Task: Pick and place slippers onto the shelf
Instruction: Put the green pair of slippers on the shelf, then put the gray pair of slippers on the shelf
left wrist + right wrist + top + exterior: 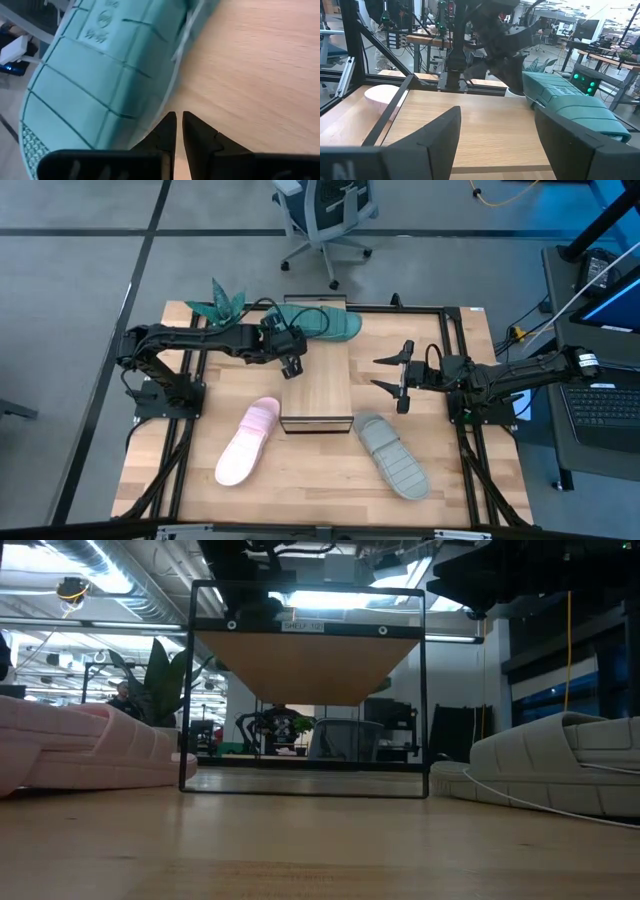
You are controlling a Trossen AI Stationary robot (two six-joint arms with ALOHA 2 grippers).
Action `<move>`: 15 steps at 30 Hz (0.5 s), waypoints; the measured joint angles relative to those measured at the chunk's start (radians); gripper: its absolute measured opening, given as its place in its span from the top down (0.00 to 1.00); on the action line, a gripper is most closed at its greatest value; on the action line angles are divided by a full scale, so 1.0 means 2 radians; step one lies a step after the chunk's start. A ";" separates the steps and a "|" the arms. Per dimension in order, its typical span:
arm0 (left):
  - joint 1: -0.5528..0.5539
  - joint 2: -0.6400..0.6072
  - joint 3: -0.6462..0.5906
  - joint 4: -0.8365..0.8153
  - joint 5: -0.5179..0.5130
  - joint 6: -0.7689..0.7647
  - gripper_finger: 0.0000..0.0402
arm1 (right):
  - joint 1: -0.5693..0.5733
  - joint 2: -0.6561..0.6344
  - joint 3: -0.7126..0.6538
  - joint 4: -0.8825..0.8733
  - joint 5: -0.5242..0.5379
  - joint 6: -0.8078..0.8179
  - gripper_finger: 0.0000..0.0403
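The shelf sits mid-counter. The teal slipper lies at its far end, partly overhanging the shelf's left and right sides, so one looks placed. The pink slipper and grey slipper lie on the counter by the shelf's near corners, not yet moved. The left gripper, jaws together and empty, hovers just beside the teal slipper. The right gripper waits off the shelf's right edge, jaws wide apart, holding nothing.

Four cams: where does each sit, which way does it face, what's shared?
High: overhead, straight down; both arms, shelf.
Low: table height, level under the shelf; parts of both arms visible at the top.
Left wrist: behind shut left tool, facing teal slipper.
Right wrist: behind open right tool, looking across the shelf.
Shared: teal slipper in both wrist views.
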 joint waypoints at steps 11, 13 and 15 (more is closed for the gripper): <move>-0.075 -0.038 0.022 0.009 0.001 0.037 0.94 | 0.000 0.000 0.000 -0.001 0.000 0.000 0.37; -0.088 -0.058 0.018 0.038 0.004 0.046 0.94 | 0.000 0.000 0.000 -0.001 0.000 -0.001 0.37; -0.098 -0.088 0.002 0.064 0.005 0.049 0.94 | 0.000 -0.001 0.000 -0.001 0.000 -0.002 0.37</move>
